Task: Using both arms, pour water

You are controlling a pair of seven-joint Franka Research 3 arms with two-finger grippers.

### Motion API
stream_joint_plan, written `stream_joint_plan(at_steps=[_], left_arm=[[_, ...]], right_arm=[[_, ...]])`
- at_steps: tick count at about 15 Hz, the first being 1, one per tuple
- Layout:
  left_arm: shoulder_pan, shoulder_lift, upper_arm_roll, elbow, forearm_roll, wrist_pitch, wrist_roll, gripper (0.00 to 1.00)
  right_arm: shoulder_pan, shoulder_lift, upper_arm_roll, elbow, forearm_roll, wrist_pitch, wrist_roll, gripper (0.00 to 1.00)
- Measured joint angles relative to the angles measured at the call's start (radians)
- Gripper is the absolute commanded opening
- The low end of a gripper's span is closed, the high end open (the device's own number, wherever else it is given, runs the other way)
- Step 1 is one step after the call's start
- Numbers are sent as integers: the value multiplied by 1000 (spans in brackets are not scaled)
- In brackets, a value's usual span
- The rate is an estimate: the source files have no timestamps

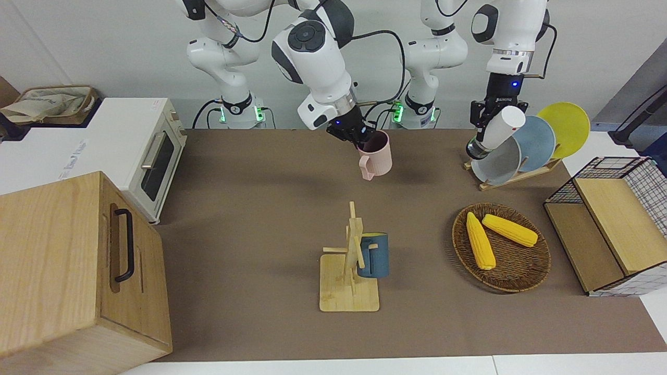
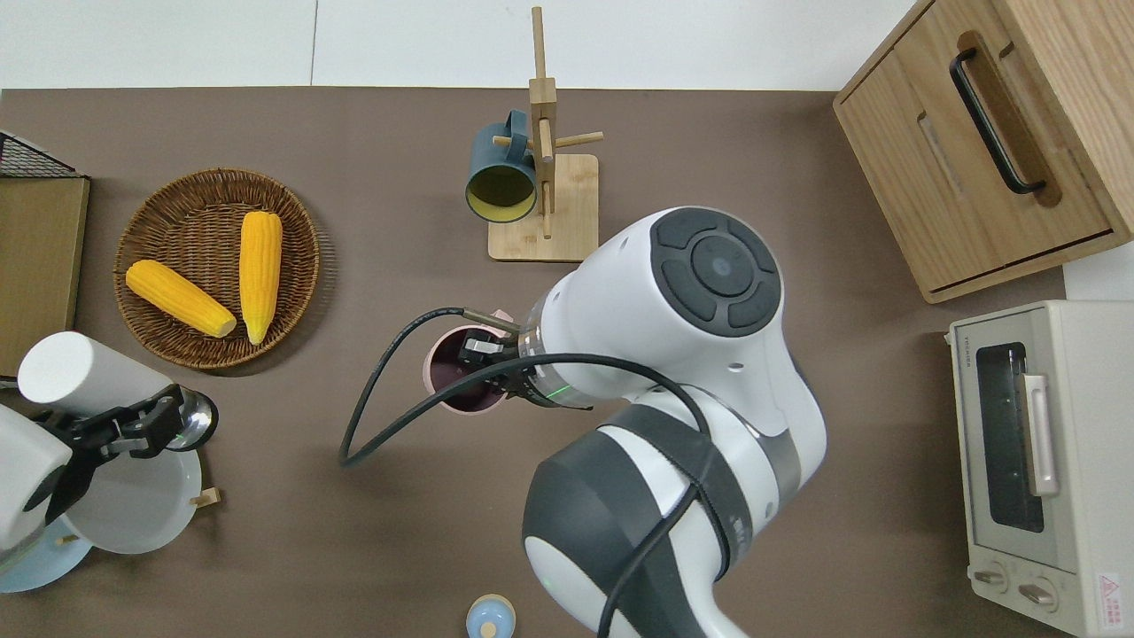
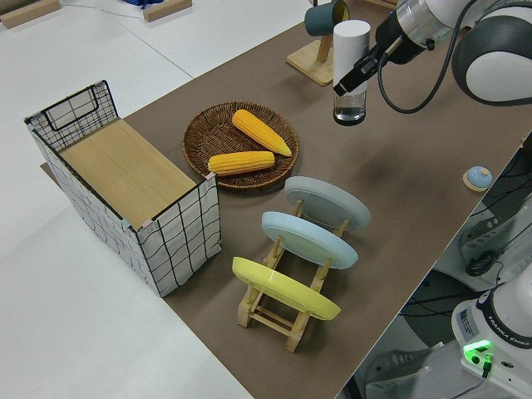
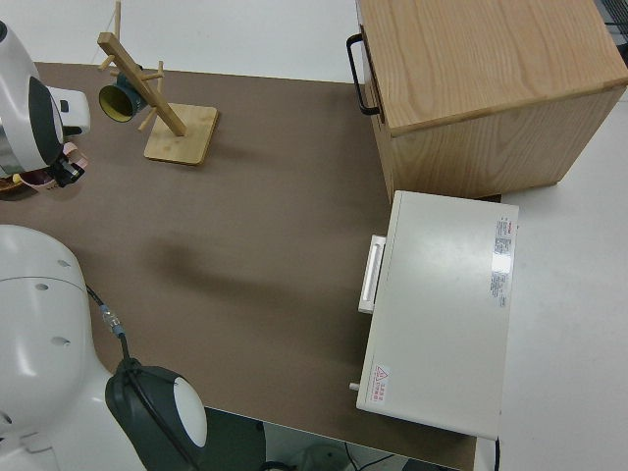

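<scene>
My right gripper point(image 1: 363, 139) is shut on the rim of a pink mug point(image 1: 377, 158), near the middle of the table on the robots' side. The mug point(image 2: 447, 377) shows its dark inside from overhead, with the right gripper point(image 2: 485, 357) at its rim. My left gripper point(image 1: 489, 125) is shut on a white bottle point(image 1: 503, 129) with a clear base, held tilted in the air. From overhead the bottle point(image 2: 78, 372) and left gripper point(image 2: 133, 424) are over the plate rack. In the left side view the bottle point(image 3: 351, 50) hangs upright in the left gripper point(image 3: 359, 73).
A mug tree point(image 1: 350, 271) with a blue mug point(image 1: 374, 255) stands mid-table. A wicker basket point(image 1: 513, 278) holds two corn cobs. There are also a plate rack point(image 1: 513, 177), a wire crate point(image 1: 625, 229), a toaster oven point(image 1: 140, 151), a wooden cabinet point(image 1: 68, 271) and a small blue lid point(image 2: 490, 616).
</scene>
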Motion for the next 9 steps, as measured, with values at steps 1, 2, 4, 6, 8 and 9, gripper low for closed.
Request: stream_joint_plan(at_steps=[1, 2, 4, 6, 8, 9], left_arm=[[0, -22, -5, -32, 0, 4, 0, 0], [0, -37, -8, -51, 0, 5, 0, 0], [-4, -60, -11, -89, 0, 6, -1, 0], [-11, -69, -13, -106, 0, 6, -1, 0], [-12, -69, -21, -109, 0, 6, -2, 0], [-12, -69, -22, -110, 0, 6, -3, 0]], right_arm=[[2, 6, 15, -21, 0, 36, 25, 0], [5, 13, 23, -35, 0, 65, 33, 0], [31, 42, 29, -58, 0, 134, 49, 0], [61, 85, 30, -67, 0, 201, 63, 0], [77, 123, 30, -68, -1, 243, 66, 0], [82, 136, 30, -68, -5, 258, 68, 0]])
